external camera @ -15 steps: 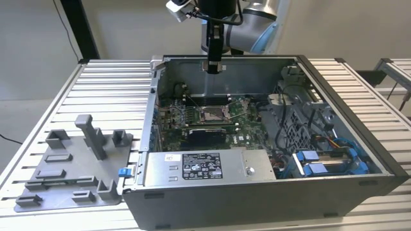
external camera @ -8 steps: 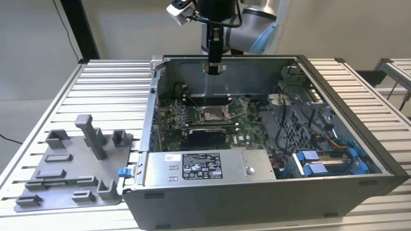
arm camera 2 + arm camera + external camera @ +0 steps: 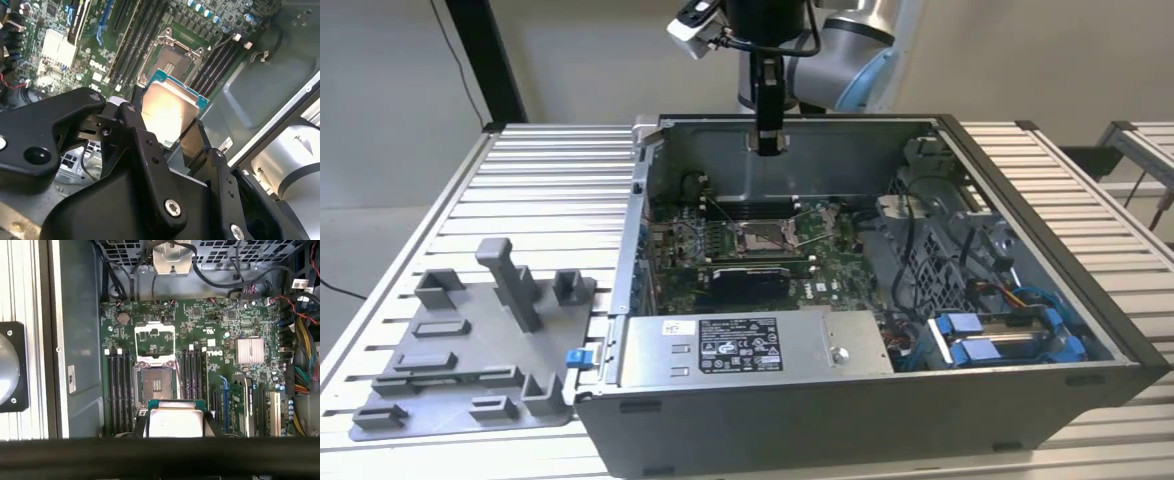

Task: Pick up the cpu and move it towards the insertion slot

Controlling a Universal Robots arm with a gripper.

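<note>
Jaws clamp the cpu point(image 3: 170, 112) by its edges, holding it above the open computer case point(image 3: 1121, 340) over the green motherboard point(image 3: 240, 390), near the insertion slot point(image 3: 156, 383). Printed writing there and on the white label point(image 3: 736, 345) goes unread.

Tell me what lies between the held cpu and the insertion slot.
Nothing: in the first wrist view the cpu, clamped in the gripper, hangs above the open insertion slot, with only air between.
</note>
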